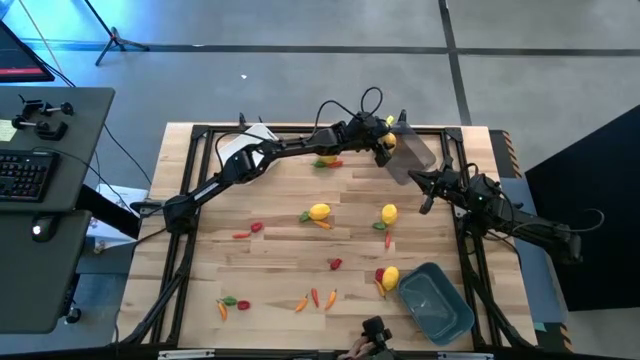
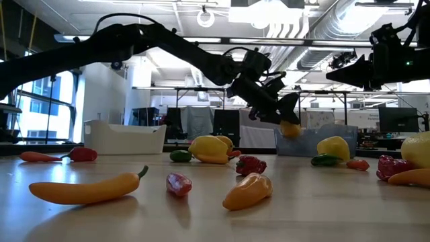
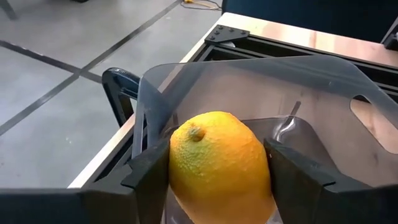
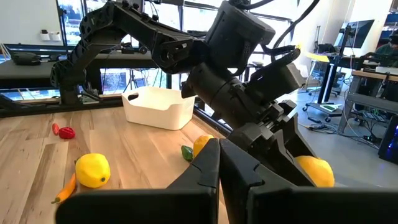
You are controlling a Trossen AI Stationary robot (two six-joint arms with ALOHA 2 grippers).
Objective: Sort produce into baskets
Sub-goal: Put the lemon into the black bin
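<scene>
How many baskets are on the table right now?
3: white basket at the far edge; grey basket far right, left pincer holding a lemon above it; blue basket near right corner. Right pincer shut beside grey basket.

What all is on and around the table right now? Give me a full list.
Translucent grey plastic bin: one, far right part of the table, under the left gripper.
Blue-teal plastic bin: one, near right corner.
White plastic bin: one, far left part of the table.
Yellow toy lemons on the table: at least three, mid table and beside the blue-teal bin.
Small orange, red and green toy pieces: many, scattered over the wooden table.
Black keyboard: one, on the side desk.
Left gripper: half open around a yellow toy lemon, above the grey bin.
Right gripper: shut, beside the grey bin.
</scene>
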